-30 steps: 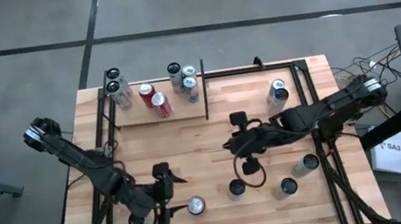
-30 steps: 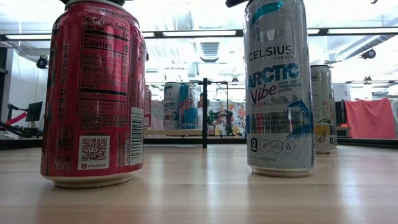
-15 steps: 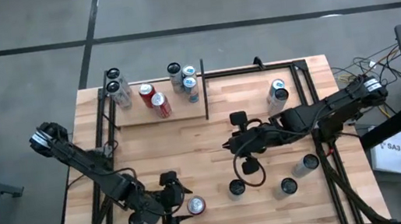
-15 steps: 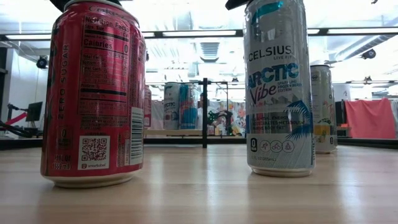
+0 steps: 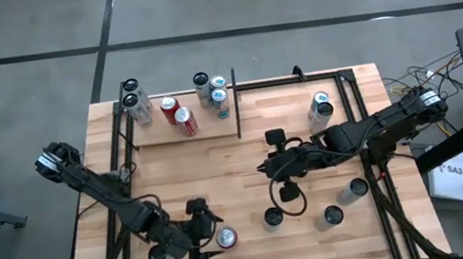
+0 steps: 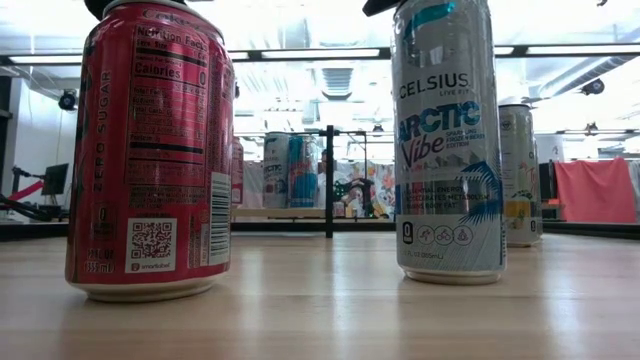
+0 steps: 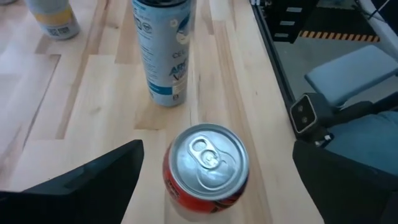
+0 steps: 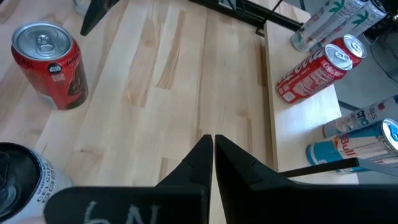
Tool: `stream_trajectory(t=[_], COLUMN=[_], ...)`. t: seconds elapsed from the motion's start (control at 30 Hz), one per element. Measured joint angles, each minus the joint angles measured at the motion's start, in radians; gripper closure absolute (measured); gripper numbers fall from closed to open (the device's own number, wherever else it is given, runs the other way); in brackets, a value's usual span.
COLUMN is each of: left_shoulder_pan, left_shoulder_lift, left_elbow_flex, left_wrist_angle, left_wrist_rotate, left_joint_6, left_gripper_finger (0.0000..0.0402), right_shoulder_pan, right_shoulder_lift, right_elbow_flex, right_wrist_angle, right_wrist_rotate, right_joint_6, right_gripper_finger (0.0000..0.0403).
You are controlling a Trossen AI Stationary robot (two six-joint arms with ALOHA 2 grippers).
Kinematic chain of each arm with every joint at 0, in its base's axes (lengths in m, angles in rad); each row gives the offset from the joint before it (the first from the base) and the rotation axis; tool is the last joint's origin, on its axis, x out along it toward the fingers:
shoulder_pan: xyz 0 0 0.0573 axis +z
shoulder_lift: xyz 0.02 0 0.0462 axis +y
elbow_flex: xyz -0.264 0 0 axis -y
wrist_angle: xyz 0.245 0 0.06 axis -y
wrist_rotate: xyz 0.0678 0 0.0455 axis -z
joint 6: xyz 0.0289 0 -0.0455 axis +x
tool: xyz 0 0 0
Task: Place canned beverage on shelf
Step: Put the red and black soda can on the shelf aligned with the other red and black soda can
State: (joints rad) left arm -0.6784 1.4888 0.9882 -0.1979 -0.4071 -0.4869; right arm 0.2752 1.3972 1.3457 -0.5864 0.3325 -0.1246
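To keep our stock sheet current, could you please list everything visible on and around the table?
shelf: one, pale plywood with black rods, table's far left.
cans on shelf: about seven, two red, others pale or blue.
red can: one, near edge, left of centre.
pale cans: three near right, at least one far right.
black frame: one, far right.
left tool: open, flanking red can.
right tool: shut, mid-table.

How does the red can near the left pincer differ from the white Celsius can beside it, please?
The red can is short and wide; the Celsius can is taller and slimmer. The red can sits between the open left pincer's fingers; the Celsius can stands clear of them. Both are upright on the table.
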Motion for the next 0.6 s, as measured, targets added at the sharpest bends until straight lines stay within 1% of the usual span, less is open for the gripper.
stream_trajectory(t=[0.33, 0.43, 0.6], left_shoulder_pan=[0.012, 0.024, 0.037], left_shoulder_lift=[0.000, 0.019, 0.045], left_elbow_flex=[0.000, 0.000, -0.001], left_wrist_angle=[-0.005, -0.011, -0.005], left_wrist_rotate=[-0.004, -0.017, -0.002], left_joint_6=[0.042, 0.073, 0.116], left_gripper_finger=[0.0013, 0.0013, 0.0013], right_shoulder_pan=[0.000, 0.000, 0.000], right_shoulder_lift=[0.000, 0.000, 0.000], right_elbow_flex=[0.000, 0.000, 0.000], right_wrist_angle=[-0.002, -0.002, -0.007], right_wrist_rotate=[0.000, 0.000, 0.000], right_joint_6=[0.000, 0.000, -0.003], right_gripper_finger=[0.0394, 0.0394, 0.0394])
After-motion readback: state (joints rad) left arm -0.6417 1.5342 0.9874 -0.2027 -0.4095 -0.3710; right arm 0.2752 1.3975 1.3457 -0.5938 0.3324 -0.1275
